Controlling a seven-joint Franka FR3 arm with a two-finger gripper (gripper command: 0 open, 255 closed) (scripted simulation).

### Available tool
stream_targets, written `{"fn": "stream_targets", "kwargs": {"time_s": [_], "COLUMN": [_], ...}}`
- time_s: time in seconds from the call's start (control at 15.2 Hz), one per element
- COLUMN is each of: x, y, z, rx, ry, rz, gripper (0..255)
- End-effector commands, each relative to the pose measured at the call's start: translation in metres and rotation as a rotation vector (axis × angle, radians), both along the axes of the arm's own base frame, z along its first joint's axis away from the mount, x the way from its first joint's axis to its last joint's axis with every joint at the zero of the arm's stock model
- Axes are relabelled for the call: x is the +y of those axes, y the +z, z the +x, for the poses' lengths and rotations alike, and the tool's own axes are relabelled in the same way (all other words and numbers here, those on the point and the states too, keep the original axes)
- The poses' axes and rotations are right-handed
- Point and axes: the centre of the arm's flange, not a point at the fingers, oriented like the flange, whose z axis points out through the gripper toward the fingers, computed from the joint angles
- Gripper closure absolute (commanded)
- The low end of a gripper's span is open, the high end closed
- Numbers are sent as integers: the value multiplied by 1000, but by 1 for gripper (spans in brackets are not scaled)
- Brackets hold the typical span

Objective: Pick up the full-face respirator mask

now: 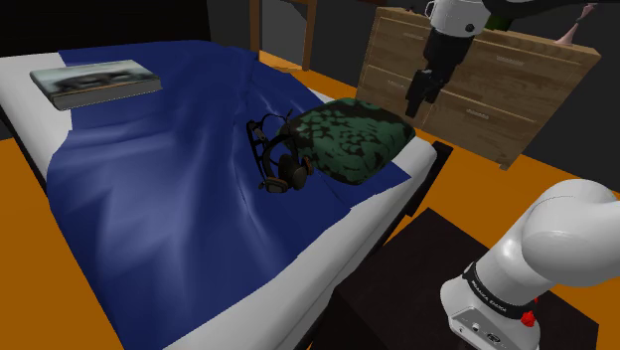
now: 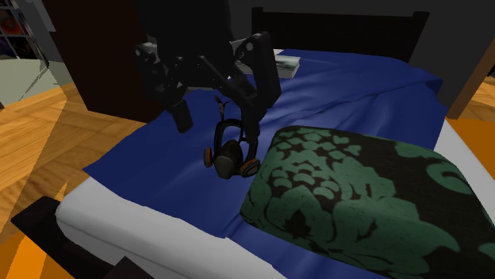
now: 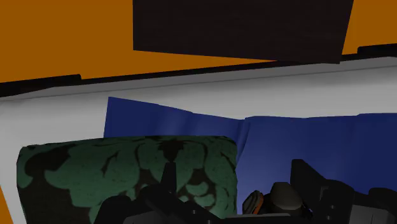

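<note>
Broadly, a bed (image 1: 383, 199) takes up most of the shoulder view, running from the upper left to the centre right, with its white mattress showing along the edges. A blue blanket (image 1: 169, 199) covers nearly all of it, rumpled in soft folds. Orange floor (image 1: 20, 249) borders the bed at the far left. A wooden dresser (image 1: 482, 89) stands in the upper right of that frame. The black stand (image 1: 417, 283) sits at the lower right with the white arm (image 1: 566, 234) rising from it. A green-and-black patterned pillow (image 1: 353, 134) lies at the bed's end, right of centre in the shoulder view and at the lower right in the second exterior view. A book (image 1: 94, 82) rests flat on the bed in the upper left. The gripper (image 1: 418, 97) hangs in the upper right of the shoulder view, in front of the dresser, above and to the right of the pillow, pointing down. In the wrist view its fingers (image 3: 308, 181) stand apart, clasping nothing. The mask (image 1: 281, 164), dark with orange-rimmed filters, lies on the blanket just beside the pillow's left edge, near the centre of both exterior views and well apart from the gripper.
</note>
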Motion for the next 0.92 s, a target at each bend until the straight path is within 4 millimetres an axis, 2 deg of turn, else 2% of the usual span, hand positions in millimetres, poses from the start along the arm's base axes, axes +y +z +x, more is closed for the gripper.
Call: {"fn": "stream_targets", "kwargs": {"time_s": [0.0, 0.86], "x": [0, 77], "y": [0, -55], "z": [0, 144], "rx": [0, 70], "ry": [0, -113], "rz": [0, 110], "gripper": [0, 0]}}
